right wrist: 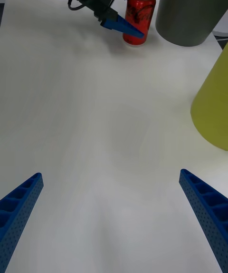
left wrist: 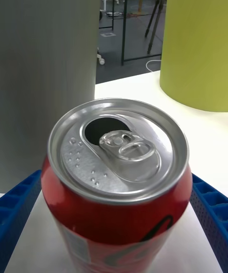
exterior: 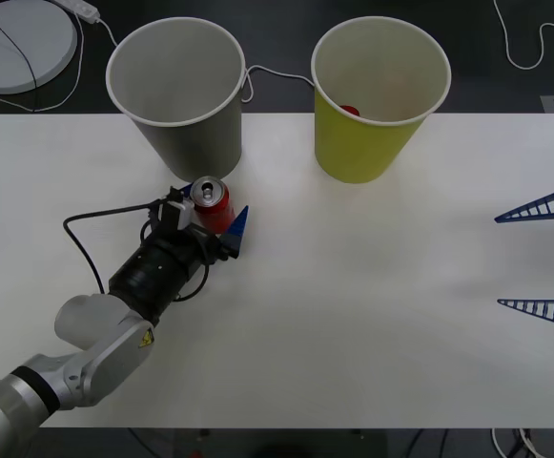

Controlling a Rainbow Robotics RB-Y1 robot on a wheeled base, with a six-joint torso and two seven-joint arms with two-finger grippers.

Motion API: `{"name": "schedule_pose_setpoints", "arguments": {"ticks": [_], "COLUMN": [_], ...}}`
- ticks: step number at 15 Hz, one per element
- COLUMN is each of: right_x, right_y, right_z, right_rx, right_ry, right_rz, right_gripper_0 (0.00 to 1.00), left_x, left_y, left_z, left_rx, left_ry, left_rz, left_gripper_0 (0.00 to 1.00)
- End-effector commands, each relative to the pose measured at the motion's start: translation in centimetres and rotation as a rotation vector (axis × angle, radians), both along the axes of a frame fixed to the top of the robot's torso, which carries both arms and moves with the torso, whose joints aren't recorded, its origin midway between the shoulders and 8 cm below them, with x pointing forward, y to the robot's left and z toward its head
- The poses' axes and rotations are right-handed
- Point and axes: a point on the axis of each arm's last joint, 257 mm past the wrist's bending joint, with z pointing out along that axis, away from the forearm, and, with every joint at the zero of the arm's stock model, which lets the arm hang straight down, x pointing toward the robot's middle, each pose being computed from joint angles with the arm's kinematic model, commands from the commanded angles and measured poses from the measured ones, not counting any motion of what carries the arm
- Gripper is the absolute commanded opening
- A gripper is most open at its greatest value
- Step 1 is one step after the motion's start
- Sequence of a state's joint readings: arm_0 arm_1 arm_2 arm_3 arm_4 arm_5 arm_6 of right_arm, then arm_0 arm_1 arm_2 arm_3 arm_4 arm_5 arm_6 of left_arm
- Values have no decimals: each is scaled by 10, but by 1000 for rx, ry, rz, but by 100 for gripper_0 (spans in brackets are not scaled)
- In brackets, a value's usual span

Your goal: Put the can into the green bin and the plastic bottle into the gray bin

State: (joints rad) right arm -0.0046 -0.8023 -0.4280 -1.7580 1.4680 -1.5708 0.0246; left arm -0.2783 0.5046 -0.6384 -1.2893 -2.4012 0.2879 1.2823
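Left gripper (exterior: pixel 221 227): its blue fingers (left wrist: pixel 19 201) sit on either side of the can, still open around it just in front of the gray bin.
Can (exterior: pixel 210 203): red, upright on the table, silver top opened with the tab still on; it stands close to the gray bin's base, apart from it.
Right gripper (exterior: pixel 541 258): parked at the table's right edge, fingers spread wide with nothing between them.
Table (exterior: pixel 372 286): white and flat.
Gray bin (exterior: pixel 176 91): upright at the far left edge of the table.
Green bin (exterior: pixel 377 95): upright beside the gray one, to its right; something small and red shows inside.
Room: dark floor beyond, white cables, a desk farther off.
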Motion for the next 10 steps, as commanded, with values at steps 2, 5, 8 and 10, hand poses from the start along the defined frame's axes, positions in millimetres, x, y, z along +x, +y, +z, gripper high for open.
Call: {"name": "schedule_pose_setpoints", "arguments": {"ticks": [2,5,8,10], "right_x": [0,0,0,0], "right_y": [0,0,0,0], "right_z": [0,0,0,0], "right_rx": [0,0,0,0], "right_ry": [0,0,0,0], "right_rz": [0,0,0,0], "right_gripper_0": [100,100,100,100], "left_x": [1,1,1,2], "left_y": [-1,1,1,4], "left_z": [1,1,1,1], "left_rx": [2,10,7,12], "left_ry": [-2,-6,-5,-5], "left_rz": [-1,2,4,7], "left_gripper_0": [10,0,0,0]}}
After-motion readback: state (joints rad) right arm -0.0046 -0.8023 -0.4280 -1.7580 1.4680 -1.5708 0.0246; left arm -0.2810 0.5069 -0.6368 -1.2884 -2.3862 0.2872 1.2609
